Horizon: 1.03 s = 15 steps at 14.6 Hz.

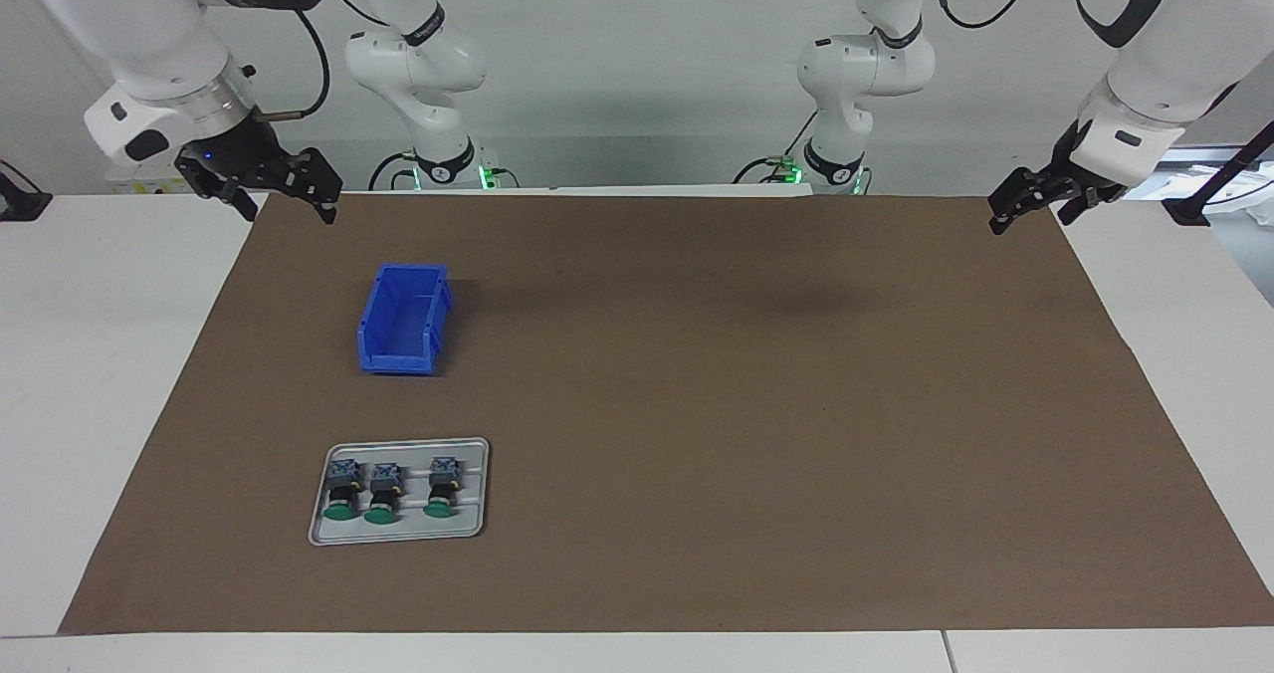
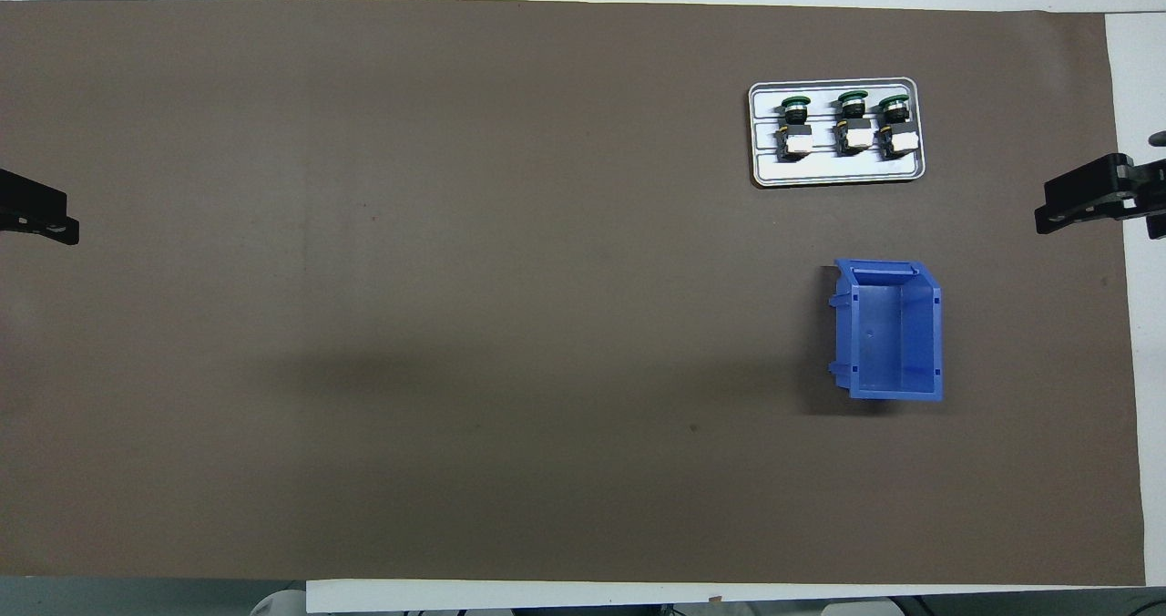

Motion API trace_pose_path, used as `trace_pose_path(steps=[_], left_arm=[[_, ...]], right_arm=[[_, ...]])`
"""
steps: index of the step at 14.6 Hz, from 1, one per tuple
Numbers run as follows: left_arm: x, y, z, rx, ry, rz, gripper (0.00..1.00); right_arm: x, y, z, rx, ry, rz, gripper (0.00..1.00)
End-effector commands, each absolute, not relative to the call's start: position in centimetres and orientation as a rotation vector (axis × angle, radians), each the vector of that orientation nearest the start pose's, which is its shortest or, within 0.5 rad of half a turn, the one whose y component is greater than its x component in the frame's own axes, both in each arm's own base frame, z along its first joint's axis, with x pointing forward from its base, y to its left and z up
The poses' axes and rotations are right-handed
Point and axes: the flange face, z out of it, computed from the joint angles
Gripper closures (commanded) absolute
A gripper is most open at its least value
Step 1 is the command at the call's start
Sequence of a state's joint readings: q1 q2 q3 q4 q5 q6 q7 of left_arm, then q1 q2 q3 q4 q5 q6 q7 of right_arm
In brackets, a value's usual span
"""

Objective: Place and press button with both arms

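Three green-capped buttons [image 1: 383, 494] [image 2: 852, 119] lie side by side on a grey tray [image 1: 398, 538] [image 2: 833, 177] toward the right arm's end of the table, their caps pointing away from the robots. My right gripper [image 1: 289, 213] [image 2: 1093, 206] hangs open and holds nothing, over the brown mat's edge at its own end. My left gripper [image 1: 1030, 221] [image 2: 41, 220] hangs open with nothing in it, over the mat's edge at the left arm's end. Both are well away from the tray.
A blue open bin [image 1: 398, 362] [image 2: 843, 333] stands on the brown mat [image 1: 746, 404], nearer to the robots than the tray, with nothing in it. White tabletop borders the mat at both ends.
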<state>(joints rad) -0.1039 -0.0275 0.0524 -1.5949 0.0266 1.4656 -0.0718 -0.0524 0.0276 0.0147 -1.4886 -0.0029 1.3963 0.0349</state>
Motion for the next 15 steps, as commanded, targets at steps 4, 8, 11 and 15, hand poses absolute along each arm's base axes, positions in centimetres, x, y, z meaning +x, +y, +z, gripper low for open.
trace_pose_path(steps=[4, 8, 11, 15], left_arm=[[52.4, -2.2, 62.6, -3.093, -0.011, 0.144, 0.0], [52.2, -2.7, 62.6, -3.089, 0.017, 0.148, 0.0], [52.3, -2.4, 62.5, -3.089, 0.01, 0.148, 0.0], [52.3, -2.2, 62.4, -3.09, -0.006, 0.143, 0.0]], right_arm=[[54.1, -2.2, 63.3, -3.117, 0.088, 0.17, 0.01], [53.8, -3.4, 63.3, -3.111, 0.128, 0.181, 0.01], [53.9, -3.1, 63.1, -3.097, 0.109, 0.186, 0.01], [55.3, 1.2, 60.0, -3.108, 0.101, 0.089, 0.05]])
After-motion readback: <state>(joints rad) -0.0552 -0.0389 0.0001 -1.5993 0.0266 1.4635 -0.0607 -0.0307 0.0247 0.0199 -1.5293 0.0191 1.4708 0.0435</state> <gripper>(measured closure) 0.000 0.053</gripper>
